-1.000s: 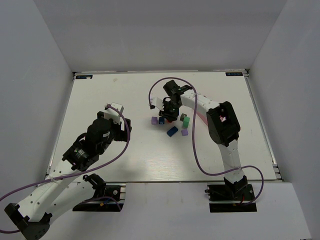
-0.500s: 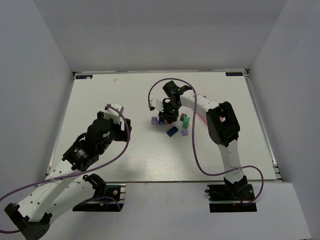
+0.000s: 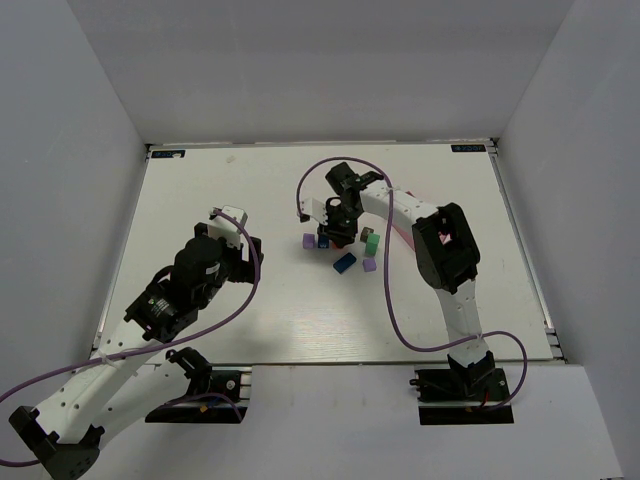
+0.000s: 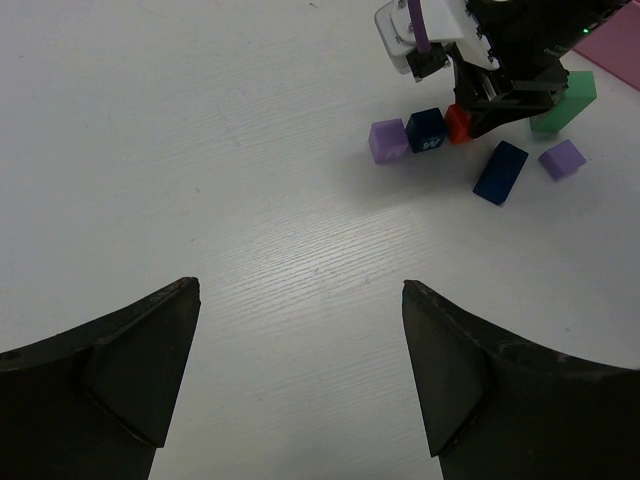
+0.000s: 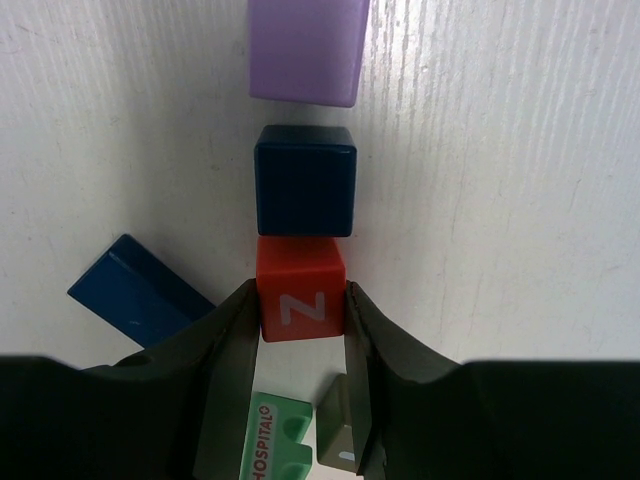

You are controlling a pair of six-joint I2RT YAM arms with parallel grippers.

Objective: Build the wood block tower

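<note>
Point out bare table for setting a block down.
Bare: the table stretch between left gripper and lilac cube; also the near strip in front of the blue brick. Crowded: around the right gripper, its clamped red cube and the dark blue cube.

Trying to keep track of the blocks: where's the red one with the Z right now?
In the right wrist view the red block sits between the fingers of the right gripper, next to the dark blue cube just beyond it.
</note>
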